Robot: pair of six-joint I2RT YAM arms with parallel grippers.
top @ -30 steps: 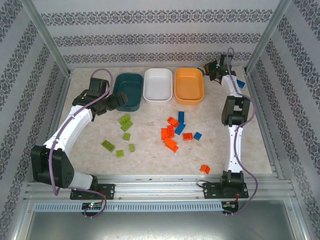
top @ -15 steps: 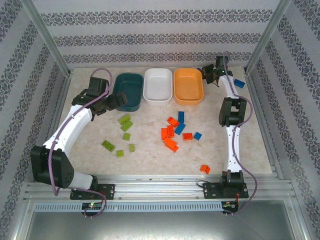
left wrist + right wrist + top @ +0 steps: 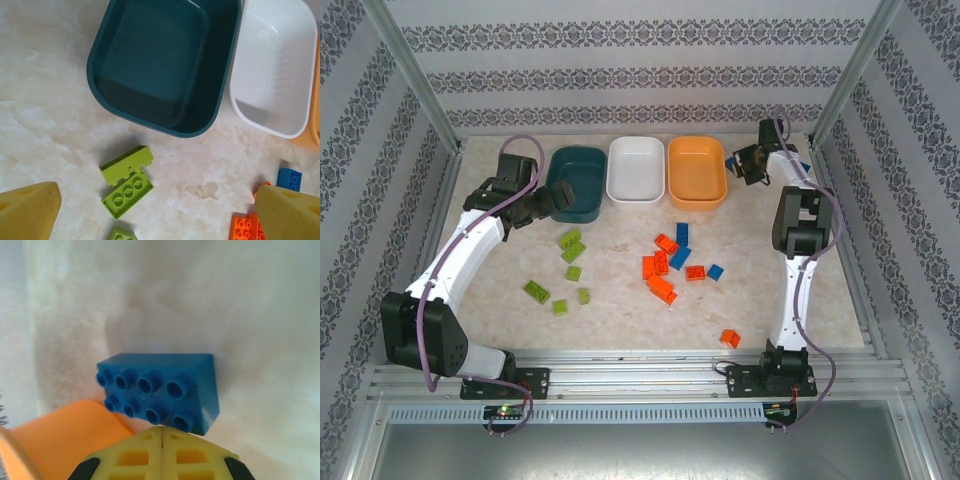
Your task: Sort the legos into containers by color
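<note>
Marble table (image 3: 620, 325), patterned walls (image 3: 620, 75). Far row: teal bin (image 3: 575, 185), white bin (image 3: 636, 172), orange bin (image 3: 697, 175). Loose: green legos (image 3: 570, 241) left-centre; red legos (image 3: 660, 263), blue legos (image 3: 680, 257) mid-table. Left gripper (image 3: 548, 205) jaws wide, near teal bin. Right gripper (image 3: 748, 163) jaws pressed together beside orange bin, blue brick (image 3: 160, 390) just past tips.

Three bins (image 3: 636, 170) wall the table's (image 3: 620, 325) far edge; a bare lane separates green bricks (image 3: 569, 240) from the orange-and-blue cluster (image 3: 661, 263).
</note>
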